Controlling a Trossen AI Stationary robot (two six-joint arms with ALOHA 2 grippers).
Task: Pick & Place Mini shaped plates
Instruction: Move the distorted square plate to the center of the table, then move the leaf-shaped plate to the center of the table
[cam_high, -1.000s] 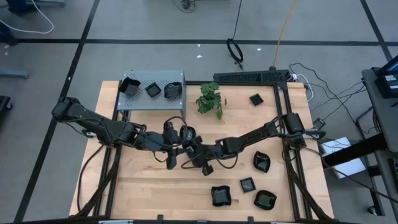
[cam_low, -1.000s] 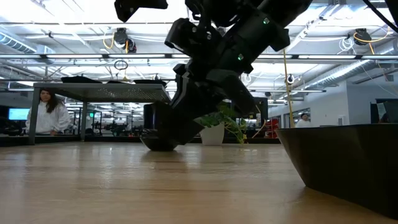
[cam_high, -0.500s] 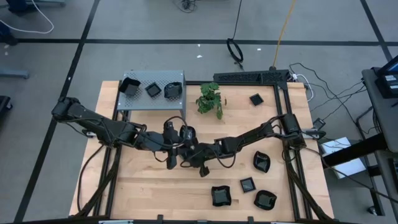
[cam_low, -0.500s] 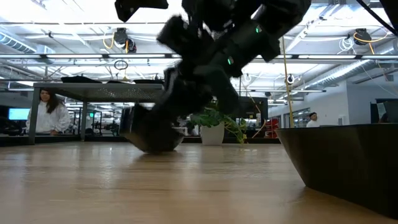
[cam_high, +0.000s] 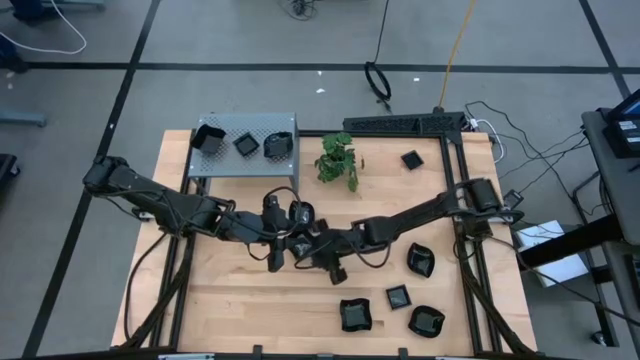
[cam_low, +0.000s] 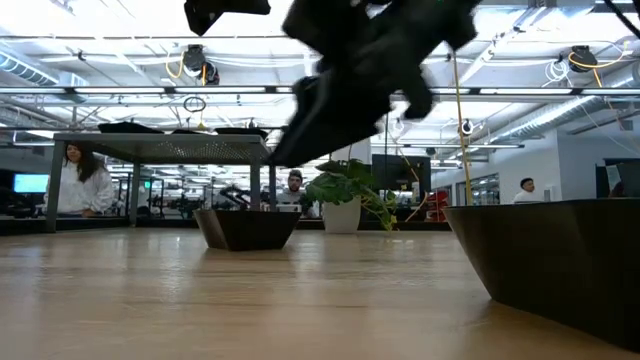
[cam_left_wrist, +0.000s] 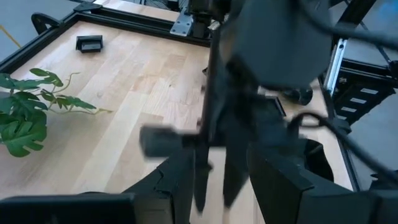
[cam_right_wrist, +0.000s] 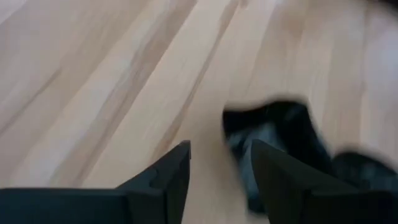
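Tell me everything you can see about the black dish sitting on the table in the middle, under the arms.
The mini shaped plate is a small, dark, glossy dish with sloping walls and a flat base, standing upright on the wooden table. It sits mid-table, in front of the potted plant. Nothing grips it: the right end effector hangs above it, jaws apart. Its exact outline is hard to tell.

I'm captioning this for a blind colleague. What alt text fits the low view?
A small black plate sits alone on the wooden table, with a blurred dark robot arm above it, not touching. Behind stand a potted plant and a perforated metal shelf; another black plate looms at right.
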